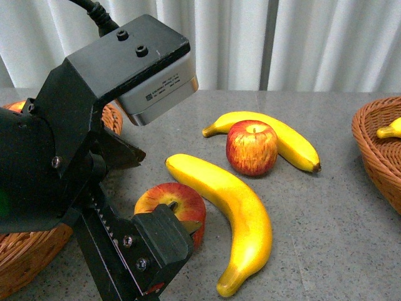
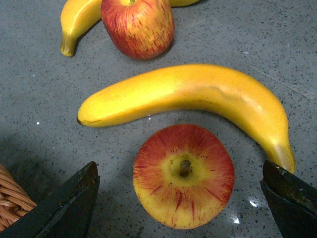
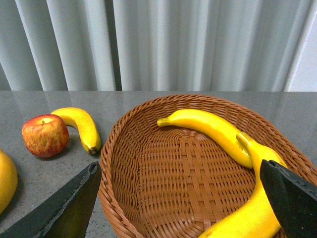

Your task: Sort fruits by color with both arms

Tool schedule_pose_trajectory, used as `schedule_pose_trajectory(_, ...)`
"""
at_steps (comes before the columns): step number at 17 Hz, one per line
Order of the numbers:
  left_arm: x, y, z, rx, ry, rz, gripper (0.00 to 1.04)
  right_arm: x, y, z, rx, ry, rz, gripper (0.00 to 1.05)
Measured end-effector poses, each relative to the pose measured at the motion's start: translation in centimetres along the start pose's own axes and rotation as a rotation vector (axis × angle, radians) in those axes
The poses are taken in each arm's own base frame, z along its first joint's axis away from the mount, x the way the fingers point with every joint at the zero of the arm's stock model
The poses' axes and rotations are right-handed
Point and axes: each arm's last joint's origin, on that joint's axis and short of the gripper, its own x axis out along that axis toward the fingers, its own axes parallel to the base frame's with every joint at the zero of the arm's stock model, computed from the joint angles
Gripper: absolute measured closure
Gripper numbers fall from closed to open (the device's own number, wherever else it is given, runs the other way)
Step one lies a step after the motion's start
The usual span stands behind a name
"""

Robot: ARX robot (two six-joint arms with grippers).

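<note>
- Fruits come first, from the fingers out: your left gripper [image 2: 179, 188] has its fingers spread wide and grips nothing. One finger stands on each side of the near apple [image 1: 175, 199], which sits stem-up on the grey table [image 1: 326, 251] right below them.
- Just beside that apple lies the long banana [image 1: 232, 213], curving round its far side (whether the two touch, you cannot tell from these views).
- Further out, the far apple [image 1: 252, 147] stands upright against the far banana [image 1: 288, 141], which bends behind it.
- Your right gripper [image 3: 181, 193] is also wide open and empty, and it hangs over the right basket [image 3: 124, 148]. Two bananas lie inside, one [image 3: 208, 129] towards the far wall and one [image 3: 257, 208] close under a finger, resting on the weave and not gripped.
- Done so far: those two bananas appear to be sorted into the right basket.
- Left to do: two apples and two bananas are on the table. The left basket [image 1: 25, 257] is mostly hidden behind your left arm, so its contents cannot be judged.
- The step in hand looks like a grasp of the near apple, probably meant for the left basket.
</note>
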Motion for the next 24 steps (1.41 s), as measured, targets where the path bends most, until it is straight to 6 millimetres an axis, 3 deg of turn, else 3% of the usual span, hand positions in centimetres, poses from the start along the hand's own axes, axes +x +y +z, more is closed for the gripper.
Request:
schedule_pose_trajectory(10, 2.1, 0.0, -1.3, 0.019, 0.052, -0.044, 0.07, 0.0, 0.0, 0.0, 0.0, 0.0, 0.0, 0.06)
schedule_pose_trajectory(11, 2.2, 0.1, -1.3, 0.027, 0.049, -0.042, 0.09, 0.0, 0.0, 0.0, 0.0, 0.0, 0.0, 0.06)
schedule_pose_trajectory(14, 2.3, 0.1, -1.4, 0.038, 0.048, -0.045, 0.38, 0.0, 0.0, 0.0, 0.0, 0.0, 0.0, 0.06)
schedule_pose_trajectory(17, 2.3, 0.1, -1.3, 0.038, 0.046, -0.038, 0.44, 0.0, 0.0, 0.0, 0.0, 0.0, 0.0, 0.06)
schedule_pose_trajectory(20, 0.0, 1.8, 0.9, 0.011, -0.049, 0.087, 0.45, 0.0, 0.0, 0.0, 0.0, 0.0, 0.0, 0.06)
schedule_pose_trajectory(22, -3.3, 4.5, 3.7, -0.067, -0.188, 0.261, 0.46, 0.0, 0.0, 0.0, 0.0, 0.0, 0.0, 0.06)
schedule_pose_trajectory(24, -6.1, 7.2, 4.2, -0.214, -0.265, 0.454, 0.46, 0.0, 0.0, 0.0, 0.0, 0.0, 0.0, 0.06)
